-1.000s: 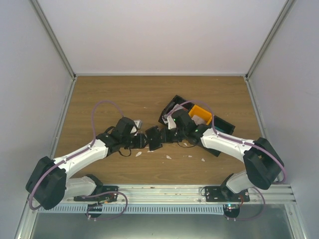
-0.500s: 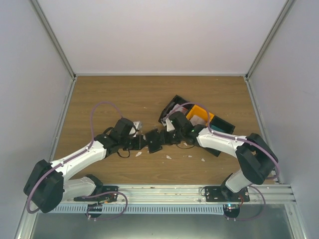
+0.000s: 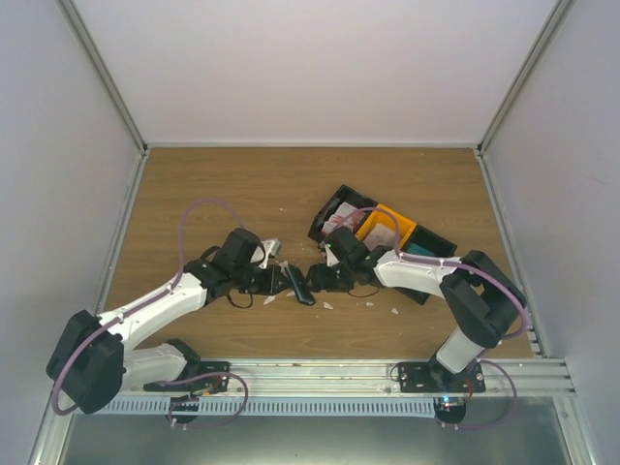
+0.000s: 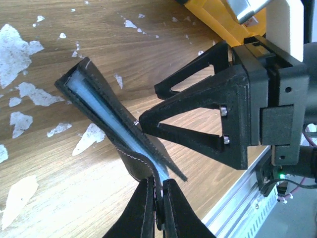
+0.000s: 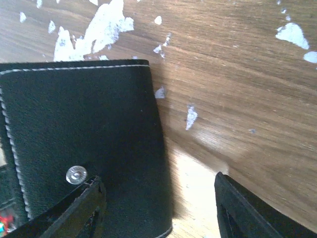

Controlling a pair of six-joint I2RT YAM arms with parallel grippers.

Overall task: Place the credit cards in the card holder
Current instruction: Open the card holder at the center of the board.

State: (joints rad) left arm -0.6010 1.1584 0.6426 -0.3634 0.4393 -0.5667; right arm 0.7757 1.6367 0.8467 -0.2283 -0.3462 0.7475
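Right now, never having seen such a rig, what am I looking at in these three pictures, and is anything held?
Two robot arms are bolted at the near edge of a wooden table. The overhead picture looks down from behind them; the other two come from a camera on each wrist. The left gripper is shut on the edge of the card holder, a black wallet held part-open. The right gripper stands open beside it, holding nothing. White scraps litter the wood; credit cards lie in the black and orange trays.
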